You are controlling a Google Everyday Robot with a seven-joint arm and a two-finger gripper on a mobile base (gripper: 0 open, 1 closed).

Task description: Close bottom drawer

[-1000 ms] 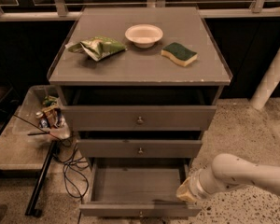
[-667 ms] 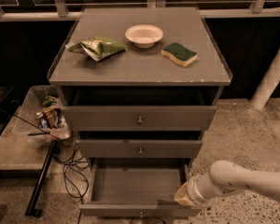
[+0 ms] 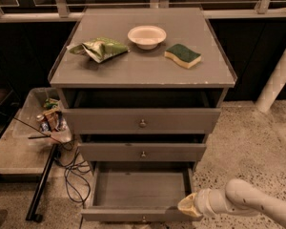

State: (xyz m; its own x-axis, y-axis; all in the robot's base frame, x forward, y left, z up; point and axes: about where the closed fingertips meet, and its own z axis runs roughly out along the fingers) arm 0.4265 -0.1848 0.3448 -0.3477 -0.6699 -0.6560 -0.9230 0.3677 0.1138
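The grey cabinet (image 3: 142, 73) has three drawers. The bottom drawer (image 3: 140, 189) is pulled out, and its inside shows nothing in it. Its low front panel (image 3: 114, 214) is near the frame's bottom edge, with the small round knob (image 3: 144, 218) at its middle. My gripper (image 3: 187, 207) is at the end of the white arm (image 3: 248, 203) that comes in from the lower right. It is at the drawer's front right corner, up against the front panel's right end. The middle drawer (image 3: 143, 152) and top drawer (image 3: 142, 120) stand slightly out from the cabinet.
On the cabinet top lie a green chip bag (image 3: 100, 48), a white bowl (image 3: 147, 36) and a green-and-yellow sponge (image 3: 182, 55). A clear bin of clutter (image 3: 47, 118), black cables (image 3: 71, 168) and a black pole (image 3: 43, 185) are at the left. A white post (image 3: 279, 75) stands at the right.
My gripper has moved down and a little left, from beside the drawer's right wall to its front right corner. The drawer stands as far out as before.
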